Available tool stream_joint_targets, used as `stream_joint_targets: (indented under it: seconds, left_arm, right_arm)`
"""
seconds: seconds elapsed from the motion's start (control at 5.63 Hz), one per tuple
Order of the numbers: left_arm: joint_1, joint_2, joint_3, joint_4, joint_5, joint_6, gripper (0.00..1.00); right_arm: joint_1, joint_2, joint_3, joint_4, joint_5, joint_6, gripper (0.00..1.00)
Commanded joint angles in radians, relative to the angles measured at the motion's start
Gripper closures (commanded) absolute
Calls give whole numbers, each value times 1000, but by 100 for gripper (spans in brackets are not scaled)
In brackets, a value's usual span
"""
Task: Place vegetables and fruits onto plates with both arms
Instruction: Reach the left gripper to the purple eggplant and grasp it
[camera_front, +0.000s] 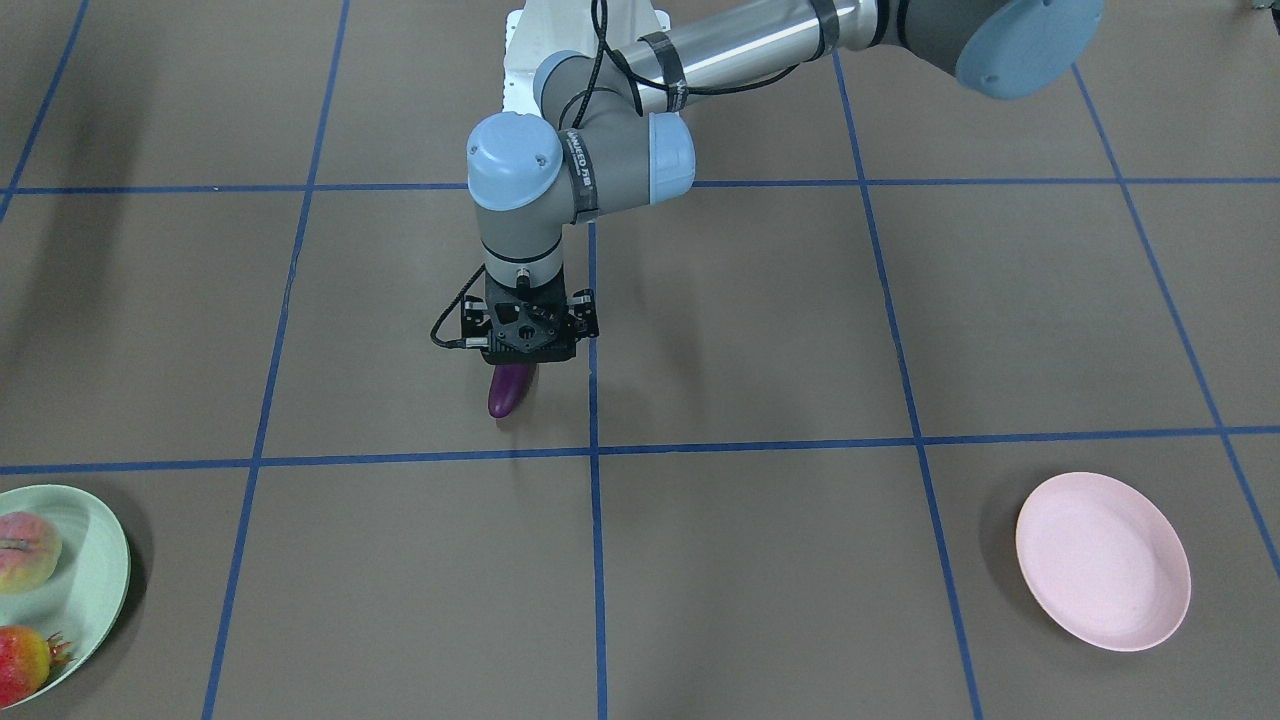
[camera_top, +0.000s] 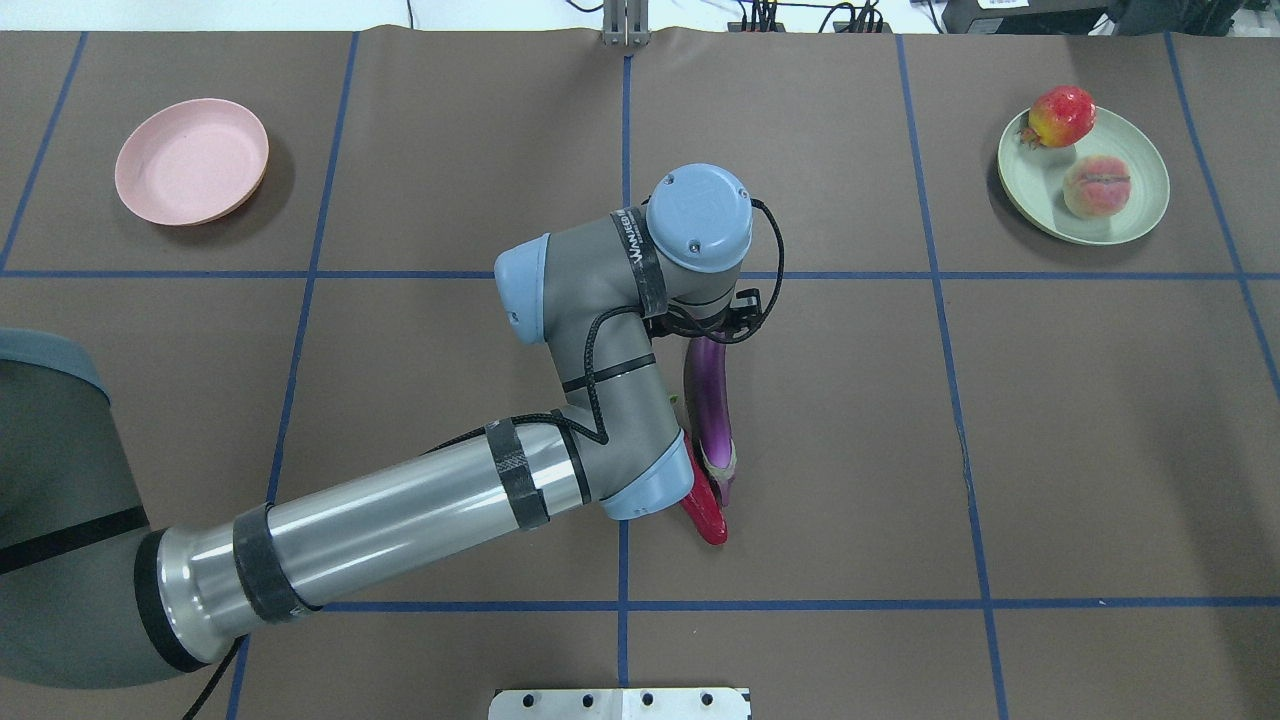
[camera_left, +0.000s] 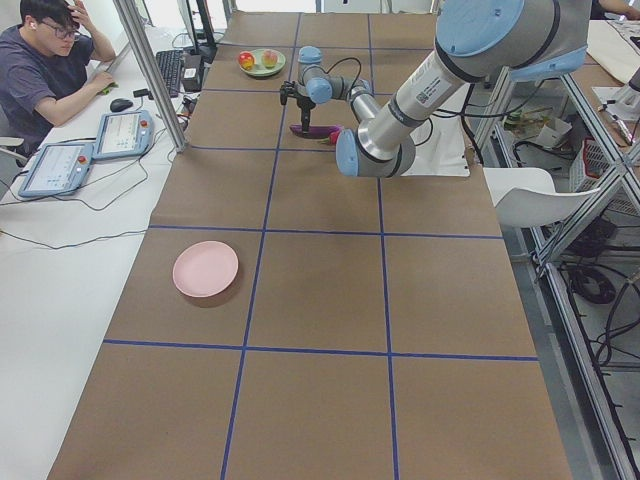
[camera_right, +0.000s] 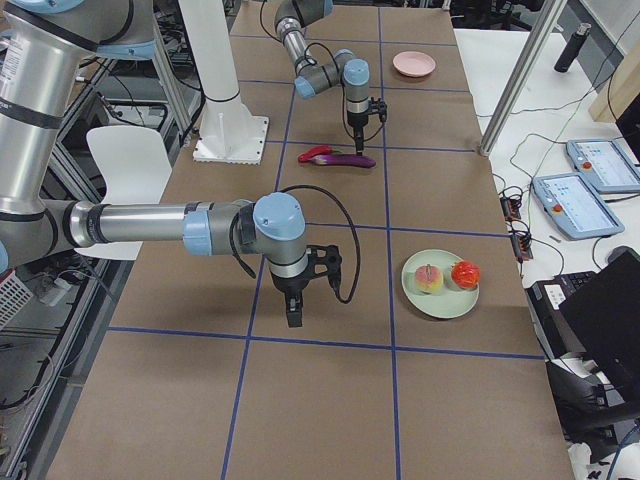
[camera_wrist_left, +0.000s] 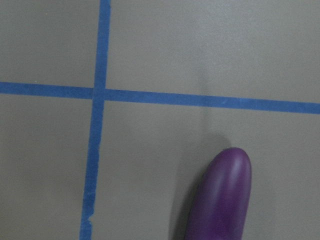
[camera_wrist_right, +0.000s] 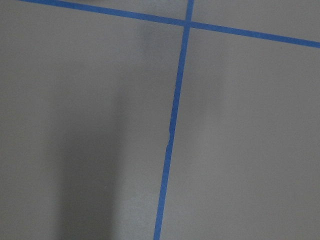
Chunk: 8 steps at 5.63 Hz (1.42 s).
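Facing the robot, the front camera shows the left gripper (camera_front: 523, 350) pointing straight down over the eggplant (camera_front: 507, 390). The eggplant's rounded purple end pokes out from under it on the brown table (camera_front: 760, 330). The gripper's body hides its fingers, so I cannot tell whether they stand apart or are pressed on the eggplant. Well apart from the eggplant, at this view's lower left, the mint green plate (camera_front: 105, 560) carries the peach (camera_front: 25, 552) and the pomegranate (camera_front: 20, 662). The pink plate (camera_front: 1103, 560) lies well apart at the lower right.

From overhead, the eggplant lies flat. Its capped end is toward the robot and lies against the red chili pepper (camera_top: 705, 512), while its other end runs under the left wrist.

From the left end, the near left arm (camera_left: 400, 110) reaches to the eggplant. The pink plate is on the camera's side of the eggplant and the green plate beyond it.

From the right end, the right gripper (camera_right: 293, 318) hangs pointing down, well apart from the eggplant and nearer the green plate. I cannot tell how its fingers stand.

The left wrist camera shows the eggplant's tip near crossing blue tape lines (camera_wrist_left: 99, 93). The right wrist camera shows table and tape.
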Motion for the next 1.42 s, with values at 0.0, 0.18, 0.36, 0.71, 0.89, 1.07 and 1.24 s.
stream_joint_targets:
  seconds: [0.0,0.18,0.36,0.71,0.89,1.07,1.24]
  left_arm:
    - [3,-30,48,-3,-2,3,0]
    - [7,-31,88,-41,0,28,0]
    - [7,-33,128,-99,0,28,0]
    - [15,-38,128,-99,-3,26,12]
    - [24,-38,128,-99,-5,23,28]
    - [41,-38,128,-99,-2,-9,49]
    - [41,-44,127,-99,-2,-15,50]
  right_arm:
    - [14,17,-6,-32,-1,-29,0]
    - [15,15,-6,-32,-1,-29,0]
    - [17,15,-6,-32,-3,-29,0]
    - [17,14,-6,-32,-6,-29,0]
    - [17,11,-4,-31,-6,-29,0]
    - [18,9,-4,-32,-6,-29,0]
    - [18,9,-4,-31,-6,-29,0]
